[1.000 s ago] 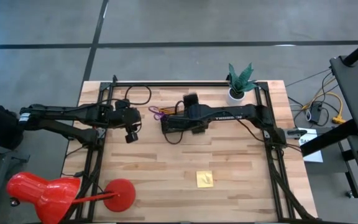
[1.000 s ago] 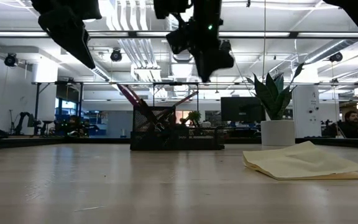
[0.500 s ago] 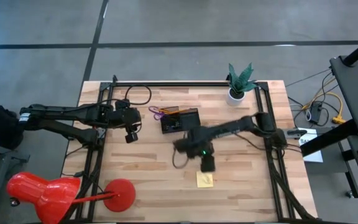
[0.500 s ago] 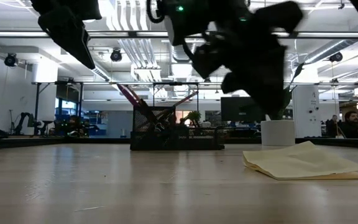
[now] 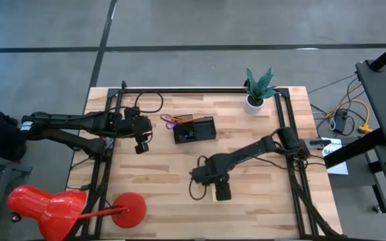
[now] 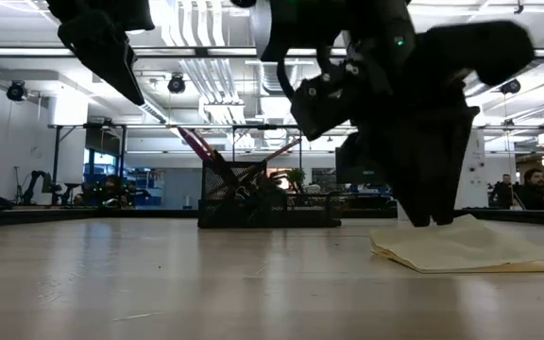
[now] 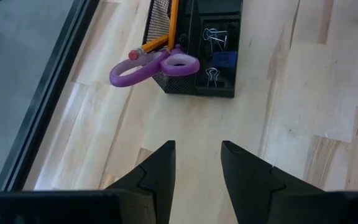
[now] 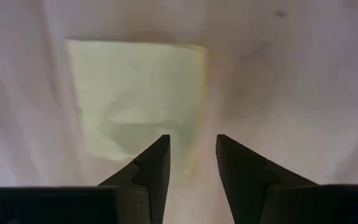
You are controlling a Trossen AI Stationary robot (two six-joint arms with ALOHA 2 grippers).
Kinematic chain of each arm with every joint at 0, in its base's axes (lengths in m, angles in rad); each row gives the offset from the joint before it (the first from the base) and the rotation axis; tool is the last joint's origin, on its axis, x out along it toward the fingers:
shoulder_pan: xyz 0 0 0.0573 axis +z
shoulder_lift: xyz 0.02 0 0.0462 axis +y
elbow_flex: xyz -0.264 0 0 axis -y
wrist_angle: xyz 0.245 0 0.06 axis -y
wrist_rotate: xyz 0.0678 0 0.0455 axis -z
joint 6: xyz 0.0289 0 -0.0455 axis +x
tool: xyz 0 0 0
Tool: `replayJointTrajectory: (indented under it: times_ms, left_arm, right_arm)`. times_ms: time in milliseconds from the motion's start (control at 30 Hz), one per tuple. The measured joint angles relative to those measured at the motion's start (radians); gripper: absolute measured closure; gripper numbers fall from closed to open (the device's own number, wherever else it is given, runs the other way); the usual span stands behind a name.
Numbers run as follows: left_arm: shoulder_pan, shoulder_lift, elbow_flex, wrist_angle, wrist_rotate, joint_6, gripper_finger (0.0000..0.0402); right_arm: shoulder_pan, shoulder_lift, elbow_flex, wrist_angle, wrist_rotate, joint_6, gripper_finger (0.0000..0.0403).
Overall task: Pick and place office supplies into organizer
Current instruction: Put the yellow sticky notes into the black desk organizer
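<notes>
The yellow sticky-note pad [image 8: 135, 93] lies flat on the wood, near the table's near edge [image 6: 461, 247]. My right gripper [image 8: 191, 155] hangs open just above it, pointing down, its fingers standing over the pad's edge [image 5: 221, 191]. Whether a fingertip meets the paper, I cannot tell. The black organizer [image 5: 194, 129] stands toward the far side. It holds the purple-handled scissors [image 7: 157, 65], the orange pencil [image 7: 173, 15] and small clips [image 7: 213, 37]. My left gripper [image 7: 197, 158] waits open in the air to the organizer's left [image 5: 141, 144].
A white pot with a green plant [image 5: 256, 94] stands at the far right corner. A red lamp [image 5: 45, 207] sits off the near left corner, its base [image 5: 131, 209] on the table. Black frame rails [image 5: 293, 167] run along both sides. Bare wood lies between organizer and pad.
My right gripper has swung from above the organizer toward the table's near edge and come down over the sticky-note pad, now covering most of it in the high view. The pad and the organizer have stayed where they were.
</notes>
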Motion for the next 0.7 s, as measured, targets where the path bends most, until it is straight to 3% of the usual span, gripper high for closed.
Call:
replayJointTrajectory:
  times_ms: [167, 567, 700]
  left_arm:
    - [0.000, 0.000, 0.000, 0.000, 0.004, 0.000, 0.0288]
    - [0.000, 0.000, -0.004, -0.001, 0.006, 0.000, 0.0288]
    - [0.000, 0.000, -0.016, 0.000, 0.007, 0.001, 0.0288]
  right_arm:
    - [0.000, 0.010, 0.000, 0.035, -0.068, 0.009, 0.0282]
    - [0.001, 0.050, -0.015, 0.173, -0.079, 0.084, 0.0283]
    - [0.002, 0.067, -0.019, 0.176, -0.078, 0.079, 0.0300]
